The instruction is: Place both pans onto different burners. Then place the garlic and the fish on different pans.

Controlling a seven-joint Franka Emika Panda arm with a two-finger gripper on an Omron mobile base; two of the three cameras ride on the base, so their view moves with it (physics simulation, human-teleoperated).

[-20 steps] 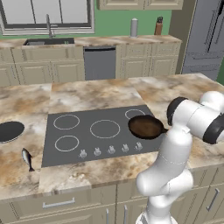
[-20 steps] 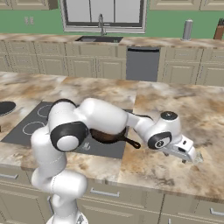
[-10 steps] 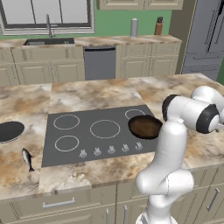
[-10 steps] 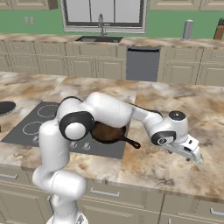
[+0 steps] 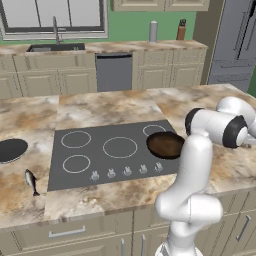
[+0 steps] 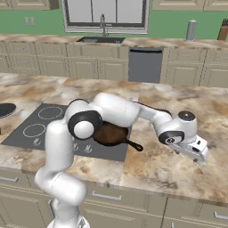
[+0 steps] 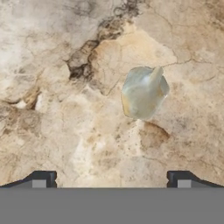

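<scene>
1. The white arm reached out low to its right over the marbled counter (image 6: 169,167), well past the cooktop (image 5: 100,162).
2. Its gripper (image 7: 111,178) hung above the counter with the fingers spread as wide as they go and nothing between them.
3. In the hand view a pale, whitish garlic bulb (image 7: 143,92) lay on the stone ahead of the two dark fingertips (image 7: 43,178), apart from them.
4. The brown pan (image 5: 165,144) sat on the right side of the cooktop, over the right-hand burners, with its handle (image 6: 133,144) pointing off toward the bare counter.
5. The black pan (image 5: 11,150) rested on the counter to the left of the cooktop, clear of the glass.
6. The small silver fish (image 5: 31,181) lay on the counter just in front of the black pan, near the cooktop's left front corner.
7. The middle burner ring (image 5: 120,147) and the two left rings had nothing on them.
</scene>
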